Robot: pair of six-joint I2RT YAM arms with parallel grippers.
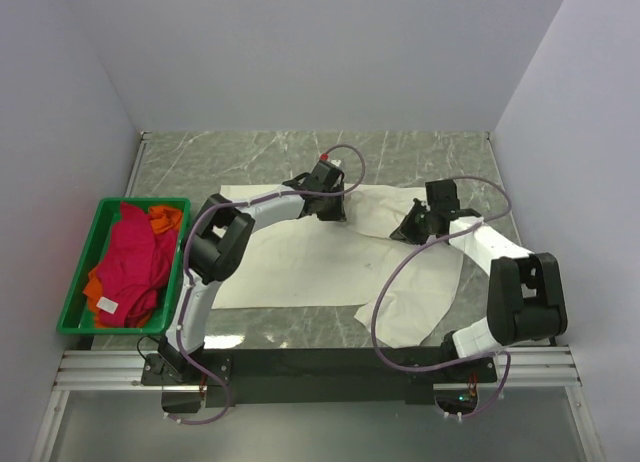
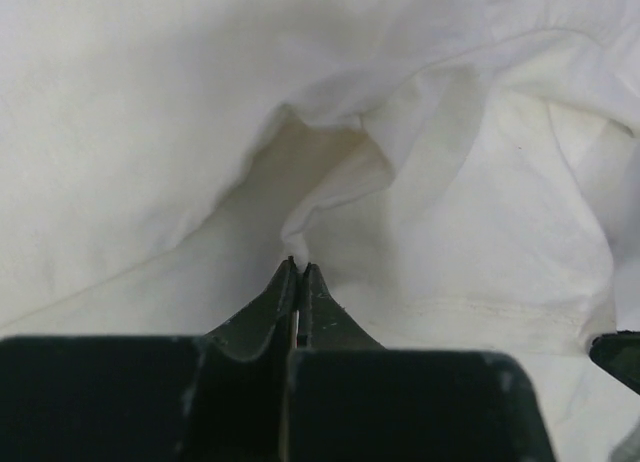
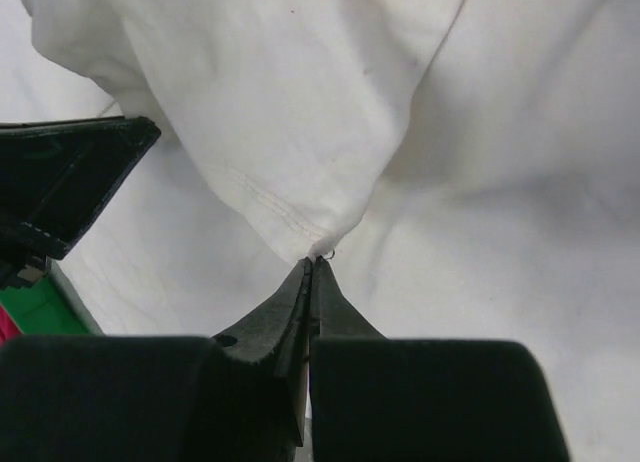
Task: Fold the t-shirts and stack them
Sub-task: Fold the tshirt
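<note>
1. The cream t-shirt (image 1: 300, 267) lies spread over the middle of the counter (image 1: 250, 162). Its left part is fairly flat, while its right part is rumpled and trails toward the near edge.
2. The left claw (image 2: 298, 267) is pressed together on a small fold of the cream cloth at the shirt's far edge. Only a thin pinch is seen at the very tips, so the fold could slip out if it is pulled sharply.
3. The right claw (image 3: 312, 264) is likewise pinched shut on a stitched hem, with the cloth tented upward from the tips. So shallow a hold could be lost under tension, and the hem would then drop back in a heap.
4. The two claws are held near each other on the far right part of the shirt. If they are moved unevenly, a skewed or bunched fold would be made. It cannot be told whether one layer or several are caught, and an extra layer would drag hidden cloth along.
5. The crimson-pink shirt (image 1: 130, 262) and the orange shirt (image 1: 165, 220) are heaped in the green crate (image 1: 145, 201) at the left. The left arm reaches across the cream cloth beside the crate, so a low sweep could rumple the flat part.
</note>
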